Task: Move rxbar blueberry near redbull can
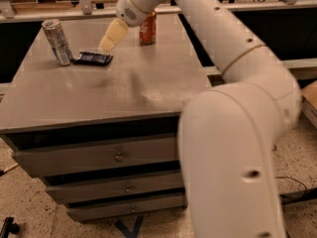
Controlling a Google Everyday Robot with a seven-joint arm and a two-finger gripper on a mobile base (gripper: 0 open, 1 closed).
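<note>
The rxbar blueberry (93, 58), a flat dark navy wrapper, lies on the grey cabinet top (129, 83) right beside the redbull can (57, 41), which stands upright at the far left. My gripper (112, 37) hangs above and just right of the bar, apart from it, with nothing in it. The arm reaches in from the right and fills the right foreground.
A red cola can (147, 29) stands at the back of the top, right of the gripper. The cabinet has several drawers (119, 156) below. A rail (44, 15) runs along the back. Speckled floor lies around, with a cable (296, 188) at right.
</note>
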